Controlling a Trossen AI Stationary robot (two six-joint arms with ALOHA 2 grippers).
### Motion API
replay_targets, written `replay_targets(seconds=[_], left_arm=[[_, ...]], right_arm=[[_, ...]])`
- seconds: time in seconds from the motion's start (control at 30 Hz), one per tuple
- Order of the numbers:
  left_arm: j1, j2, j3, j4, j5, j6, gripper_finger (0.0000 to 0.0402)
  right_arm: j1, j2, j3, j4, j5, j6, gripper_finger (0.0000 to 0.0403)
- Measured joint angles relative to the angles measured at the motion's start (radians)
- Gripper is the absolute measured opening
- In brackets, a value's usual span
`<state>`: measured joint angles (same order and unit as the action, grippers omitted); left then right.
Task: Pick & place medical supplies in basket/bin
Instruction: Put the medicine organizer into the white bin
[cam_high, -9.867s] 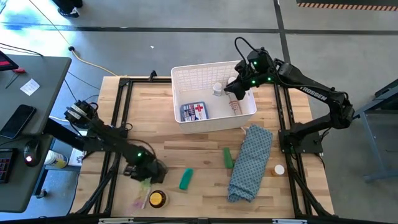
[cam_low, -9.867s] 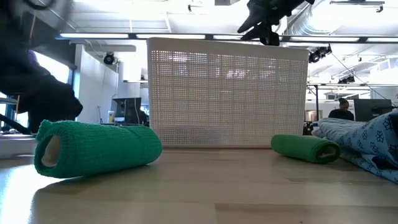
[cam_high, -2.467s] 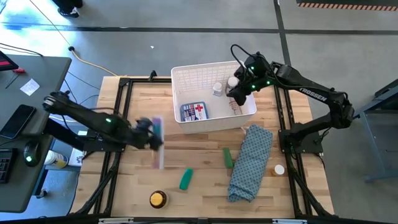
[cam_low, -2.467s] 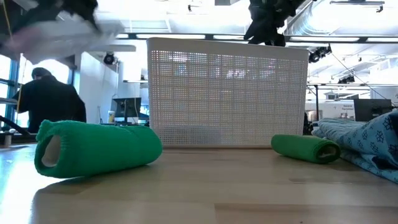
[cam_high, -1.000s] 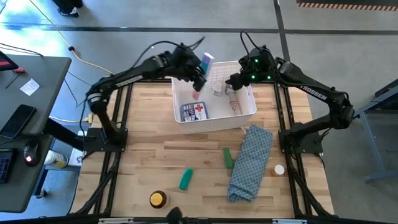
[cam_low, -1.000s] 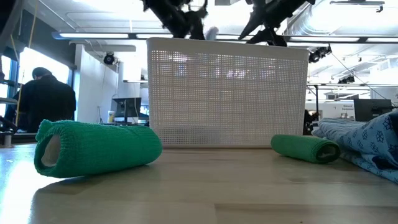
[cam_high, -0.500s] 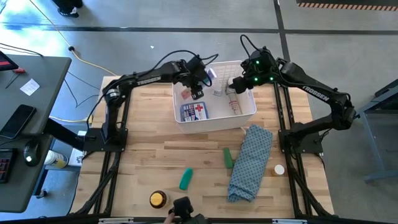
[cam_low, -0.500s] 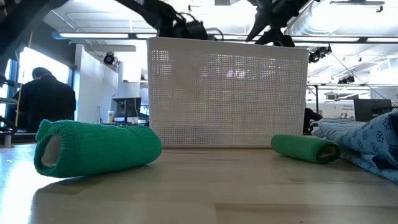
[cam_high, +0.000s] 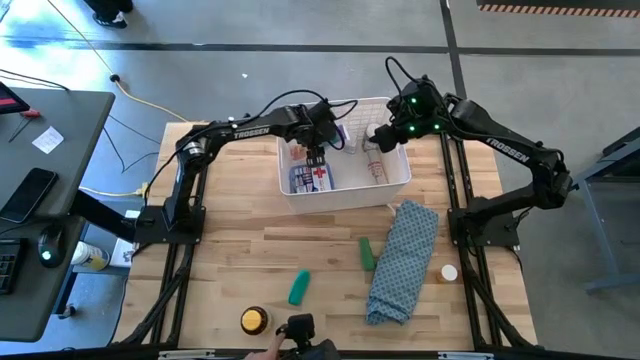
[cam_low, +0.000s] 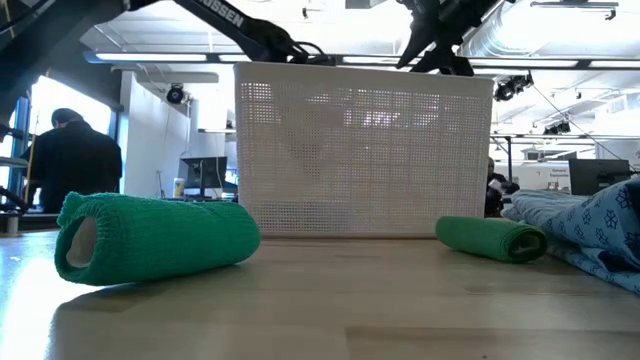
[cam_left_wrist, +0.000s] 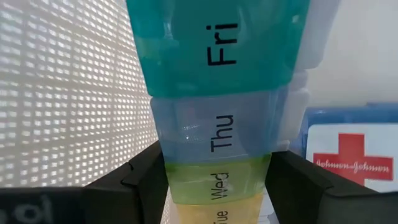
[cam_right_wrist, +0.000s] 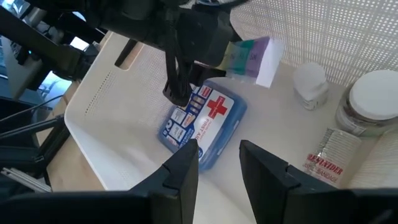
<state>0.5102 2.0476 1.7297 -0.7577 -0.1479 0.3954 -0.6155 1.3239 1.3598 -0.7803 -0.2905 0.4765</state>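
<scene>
The white lattice basket (cam_high: 396, 180) stands at the table's far middle. Inside lie the blue-white red-cross pack (cam_high: 312, 178), white-capped bottles (cam_right_wrist: 309, 84) and a pinkish tube (cam_right_wrist: 326, 158). My left gripper (cam_left_wrist: 217, 186) reaches into the basket's far left part, holding the rainbow pill organiser strip (cam_left_wrist: 217, 124). My right gripper (cam_right_wrist: 221, 165) hovers open over the basket's right side, holding nothing. Two green tubes (cam_high: 299, 288) (cam_high: 366, 252) and the round yellow tin (cam_high: 253, 320) lie on the near table. My left gripper pinches the pill organiser strip between its two fingers (cam_left_wrist: 143, 180) at the yellow-green Wed compartment (cam_left_wrist: 217, 190), across the strip's width. The strip juts out past the fingertips, its purple end (cam_right_wrist: 264, 59) free above the basket floor, beside the red-cross pack.
A long blue patterned cloth (cam_high: 403, 262) lies right of the green tubes, with a white-capped bottle (cam_high: 449, 272) beside it. A person's hand with a dark object (cam_high: 295, 332) shows at the table's near edge. People stand in the room behind.
My left gripper has picked up the pill organiser strip from the near-left of the table and carried it into the basket, still holding it. A hand with a dark object has come into view at the near edge.
</scene>
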Motion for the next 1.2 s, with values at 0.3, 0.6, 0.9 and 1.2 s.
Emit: replay_targets(seconds=[0.3, 0.6, 0.9, 1.2], left_arm=[[0.000, 0.000, -0.006, -0.003, -0.018, 0.004, 0.0292], [0.000, 0.000, -0.006, -0.020, -0.059, 0.001, 0.0363], [0.000, -0.007, 0.084, -0.143, -0.159, -0.055, 0.0346], [0.001, -0.010, 0.419, -0.239, -0.136, -0.148, 0.0305]], right_arm=[[0.000, 0.000, 0.000, -0.006, 0.000, -0.032, 0.0110], [0.000, 0.000, 0.000, -0.008, -0.011, -0.032, 0.0110], [0.000, 0.000, 0.000, -0.010, -0.002, -0.032, 0.0110], [0.000, 0.085, 0.000, -0.111, 0.097, -0.071, 0.0110]])
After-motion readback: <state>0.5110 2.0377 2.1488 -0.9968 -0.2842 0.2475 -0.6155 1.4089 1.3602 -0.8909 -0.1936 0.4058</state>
